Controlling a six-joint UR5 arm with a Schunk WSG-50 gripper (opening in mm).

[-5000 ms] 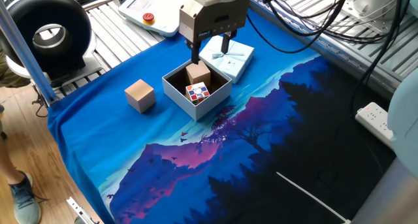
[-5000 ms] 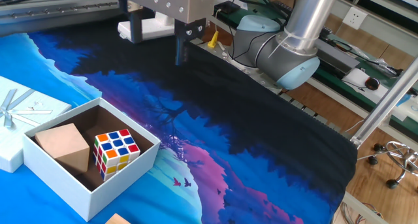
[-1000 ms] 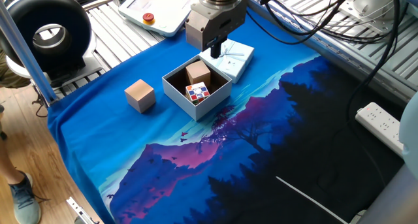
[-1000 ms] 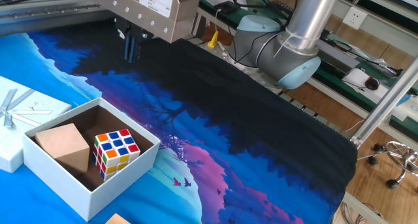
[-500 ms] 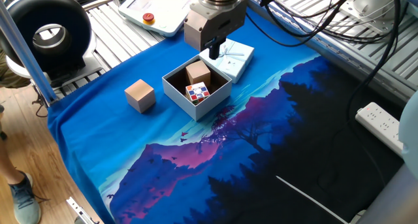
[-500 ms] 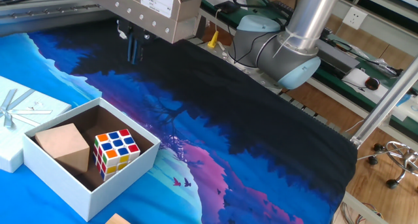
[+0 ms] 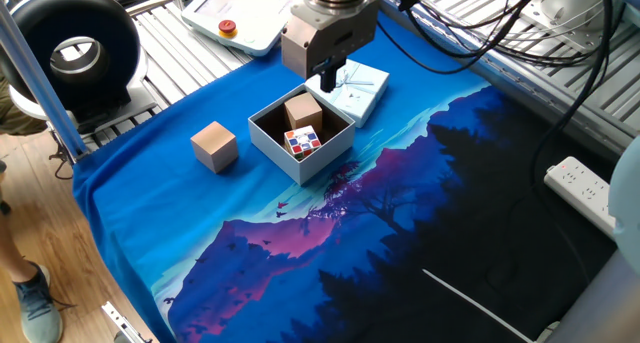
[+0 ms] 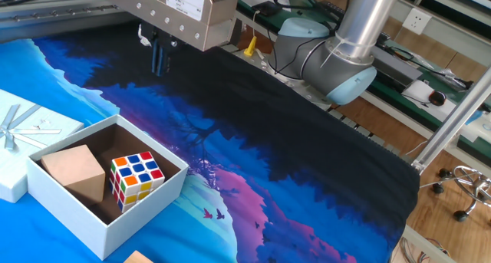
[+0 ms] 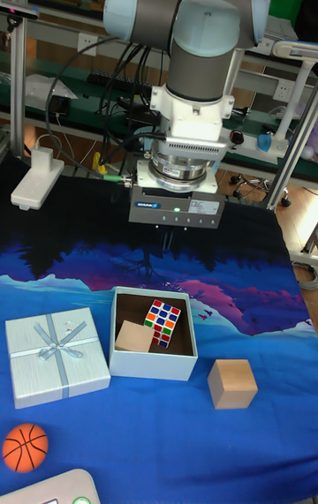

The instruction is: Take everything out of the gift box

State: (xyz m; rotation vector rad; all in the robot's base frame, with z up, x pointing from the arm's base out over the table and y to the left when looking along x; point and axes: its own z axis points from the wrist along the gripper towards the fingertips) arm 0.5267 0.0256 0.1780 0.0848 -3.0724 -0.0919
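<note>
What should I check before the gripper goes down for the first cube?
1. Both cubes in the gift box: ok, puzzle cube and wooden cube sit side by side.
2. Gripper empty: ok.
3. Gripper open enough for a cube: not ok, fingers look shut together.
4. Gripper above the box: ok, hovering over it.
5. Lid off the box: ok, it lies beside it.
6. Centred over one cube: cannot tell.

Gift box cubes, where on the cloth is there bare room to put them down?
The wide dark stretch of cloth beyond the gift box, away from the lid, is bare. It is crowded around the box: lid on one side, loose tan cube on the other.
</note>
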